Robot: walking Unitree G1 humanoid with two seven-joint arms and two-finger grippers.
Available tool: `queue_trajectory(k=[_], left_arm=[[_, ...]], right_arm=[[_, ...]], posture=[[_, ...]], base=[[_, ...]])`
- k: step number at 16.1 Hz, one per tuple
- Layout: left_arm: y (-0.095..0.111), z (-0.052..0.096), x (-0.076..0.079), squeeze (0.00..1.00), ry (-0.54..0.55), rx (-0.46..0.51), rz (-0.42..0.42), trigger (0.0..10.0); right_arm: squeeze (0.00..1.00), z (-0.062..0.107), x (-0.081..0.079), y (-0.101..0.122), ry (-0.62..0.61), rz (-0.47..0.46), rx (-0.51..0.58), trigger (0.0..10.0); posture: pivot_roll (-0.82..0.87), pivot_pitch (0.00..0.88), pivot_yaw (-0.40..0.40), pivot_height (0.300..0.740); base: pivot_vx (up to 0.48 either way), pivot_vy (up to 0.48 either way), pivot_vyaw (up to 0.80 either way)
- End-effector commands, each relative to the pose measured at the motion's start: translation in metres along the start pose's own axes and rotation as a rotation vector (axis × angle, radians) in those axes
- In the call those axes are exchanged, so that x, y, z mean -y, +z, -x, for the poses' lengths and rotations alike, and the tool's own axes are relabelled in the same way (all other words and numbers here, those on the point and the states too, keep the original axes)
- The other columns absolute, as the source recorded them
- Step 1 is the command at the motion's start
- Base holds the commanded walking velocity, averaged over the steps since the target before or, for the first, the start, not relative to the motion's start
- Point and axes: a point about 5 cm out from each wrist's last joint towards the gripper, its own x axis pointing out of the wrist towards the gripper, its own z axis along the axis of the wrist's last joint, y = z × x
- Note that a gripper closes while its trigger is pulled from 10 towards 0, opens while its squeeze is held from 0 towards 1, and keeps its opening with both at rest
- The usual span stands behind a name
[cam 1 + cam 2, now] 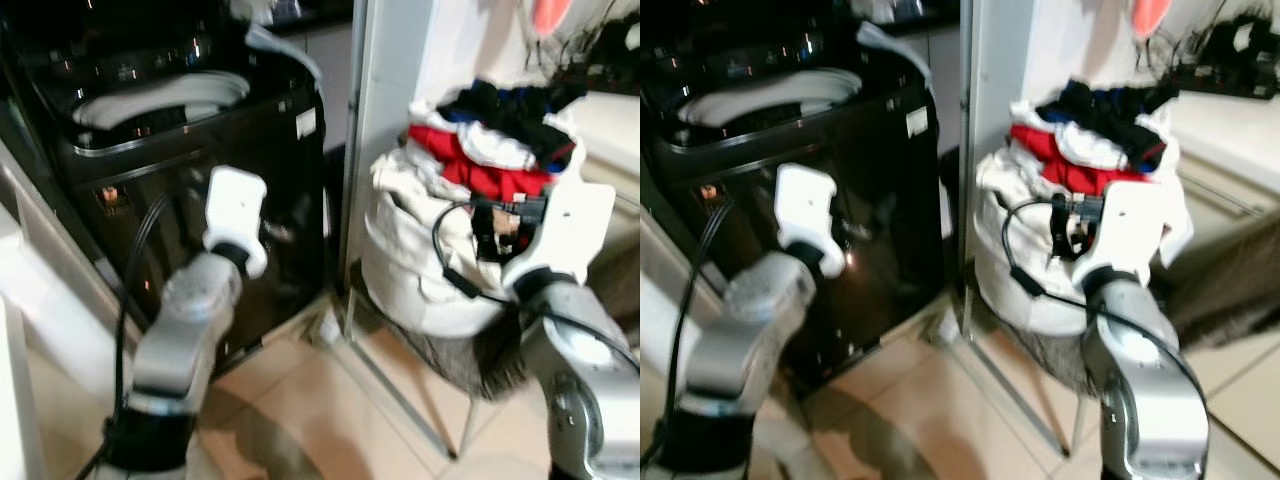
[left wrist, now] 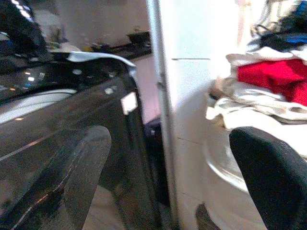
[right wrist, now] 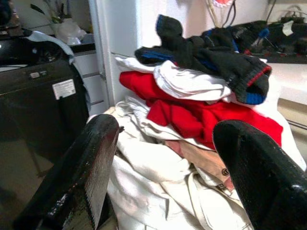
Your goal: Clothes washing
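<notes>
Clothes pile [image 1: 1090,140] (seemingly bagged) beside black washer [image 1: 790,200].

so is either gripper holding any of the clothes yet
No. The right gripper is open, facing the clothes pile; the left gripper is open by the washing machine.

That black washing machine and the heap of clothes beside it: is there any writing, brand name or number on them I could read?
None can be read.
White sticker on the side of the black washing machine: it carries print, too small and blurred to read.
Control panel on top of the machine: only bright glints, no legible marks.
Pile of clothes, red, white and dark: no lettering visible.
</notes>
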Motion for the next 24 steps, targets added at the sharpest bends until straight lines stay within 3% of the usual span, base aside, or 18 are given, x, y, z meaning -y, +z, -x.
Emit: queue_trajectory(k=[1, 5, 10, 15, 24], left_arm=[[0.008, -0.002, -0.007, 0.00, 0.033, 0.024, -0.027, 10.0], [0.023, -0.008, -0.012, 0.00, 0.044, 0.069, 0.017, 10.0], [0.017, -0.008, -0.015, 0.00, 0.073, 0.043, 0.045, 10.0], [0.017, -0.005, -0.017, 0.00, 0.073, 0.045, 0.033, 10.0], [0.018, -0.006, -0.016, 0.00, 0.060, 0.050, 0.045, 10.0]], right_arm=[[0.00, -0.002, -0.003, 0.005, 0.006, -0.008, 0.019, 10.0], [0.00, -0.012, 0.001, 0.018, -0.039, -0.029, 0.042, 10.0], [0.00, -0.023, -0.012, 0.022, 0.075, 0.037, 0.045, 10.0], [0.00, -0.021, -0.020, 0.028, 0.131, 0.036, 0.099, 10.0], [0.00, -0.017, -0.018, 0.035, 0.128, 0.019, 0.130, 10.0]], posture=[[-0.06, 0.000, 0.021, 0.740], [-0.07, 0.000, 0.030, 0.740], [-0.06, 0.000, 0.030, 0.740], [-0.06, 0.000, 0.025, 0.740], [-0.07, 0.000, 0.039, 0.740]], base=[[0.311, 0.000, 0.00], [0.369, 0.000, 0.00], [0.415, 0.000, 0.00], [0.419, 0.000, 0.00], [0.419, 0.000, -0.23]])
